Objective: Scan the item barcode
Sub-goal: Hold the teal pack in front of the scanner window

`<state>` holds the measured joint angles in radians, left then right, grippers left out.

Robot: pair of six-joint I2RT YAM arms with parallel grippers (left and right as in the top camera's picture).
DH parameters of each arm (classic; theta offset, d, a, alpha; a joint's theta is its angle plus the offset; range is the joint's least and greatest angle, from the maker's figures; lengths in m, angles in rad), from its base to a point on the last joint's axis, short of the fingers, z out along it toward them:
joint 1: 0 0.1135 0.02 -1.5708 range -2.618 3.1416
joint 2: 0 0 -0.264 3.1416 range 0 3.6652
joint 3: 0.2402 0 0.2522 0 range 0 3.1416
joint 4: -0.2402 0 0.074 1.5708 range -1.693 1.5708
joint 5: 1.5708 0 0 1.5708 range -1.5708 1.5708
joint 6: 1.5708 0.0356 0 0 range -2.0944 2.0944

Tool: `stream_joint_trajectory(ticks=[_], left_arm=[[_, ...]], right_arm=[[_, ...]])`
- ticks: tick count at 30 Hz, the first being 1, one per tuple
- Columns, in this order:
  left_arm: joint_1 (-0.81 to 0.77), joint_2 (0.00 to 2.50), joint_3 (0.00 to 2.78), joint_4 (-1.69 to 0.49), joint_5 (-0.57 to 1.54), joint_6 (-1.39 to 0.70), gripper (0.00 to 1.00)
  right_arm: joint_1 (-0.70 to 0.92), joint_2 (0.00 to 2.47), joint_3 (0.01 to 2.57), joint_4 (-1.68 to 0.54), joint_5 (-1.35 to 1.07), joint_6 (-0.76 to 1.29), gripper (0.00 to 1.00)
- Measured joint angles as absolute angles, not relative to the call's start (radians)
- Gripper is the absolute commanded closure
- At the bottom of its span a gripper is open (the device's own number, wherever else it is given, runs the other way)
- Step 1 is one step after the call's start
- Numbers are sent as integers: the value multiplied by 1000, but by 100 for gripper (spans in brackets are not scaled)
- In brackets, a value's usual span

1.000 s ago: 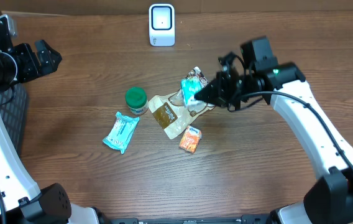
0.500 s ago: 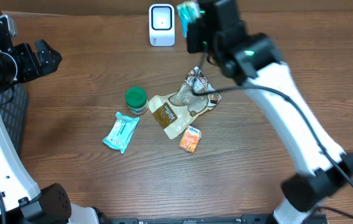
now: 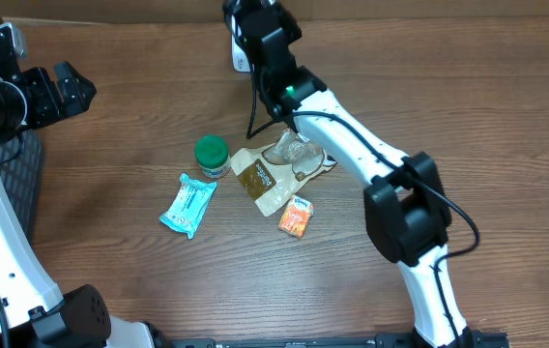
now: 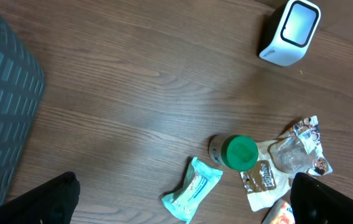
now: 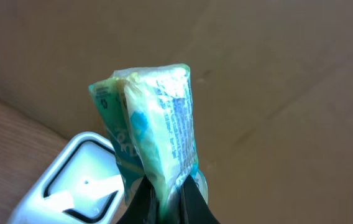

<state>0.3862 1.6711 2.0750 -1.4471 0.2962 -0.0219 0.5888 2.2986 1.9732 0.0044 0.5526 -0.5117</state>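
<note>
Packet (image 5: pixel 158 118), carried to scanner (image 5: pixel 71 180), juts from right pincer (image 5: pixel 167 190).

Wooden table (image 3: pixel 110 242) holds a scanner (image 4: pixel 290 32), jar (image 3: pixel 211 155), teal packet (image 3: pixel 188 204), pouch (image 3: pixel 263 182) and orange packet (image 3: pixel 296 216).

I think I am working in a robot test lab set up like a shop till. I see a wooden counter (image 3: pixel 110 280), a white scanner (image 4: pixel 290 32), an orange snack pack (image 3: pixel 296 216), a grey basket (image 4: pixel 2 118) and a cardboard wall (image 5: pixel 276 62).

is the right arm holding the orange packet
No, the right jaws are shut on a teal packet, while the orange packet lies on the table.
</note>
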Motion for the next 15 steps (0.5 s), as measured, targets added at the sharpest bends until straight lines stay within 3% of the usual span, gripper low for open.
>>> stream_joint_trajectory(ticks=[6, 15], left_arm=[[386, 1671, 2075, -1447, 296, -22, 0], [386, 1671, 2075, -1448, 296, -22, 0]], right_arm=[[585, 2415, 1973, 112, 508, -685, 96], [562, 2498, 1973, 148, 475, -767, 96]])
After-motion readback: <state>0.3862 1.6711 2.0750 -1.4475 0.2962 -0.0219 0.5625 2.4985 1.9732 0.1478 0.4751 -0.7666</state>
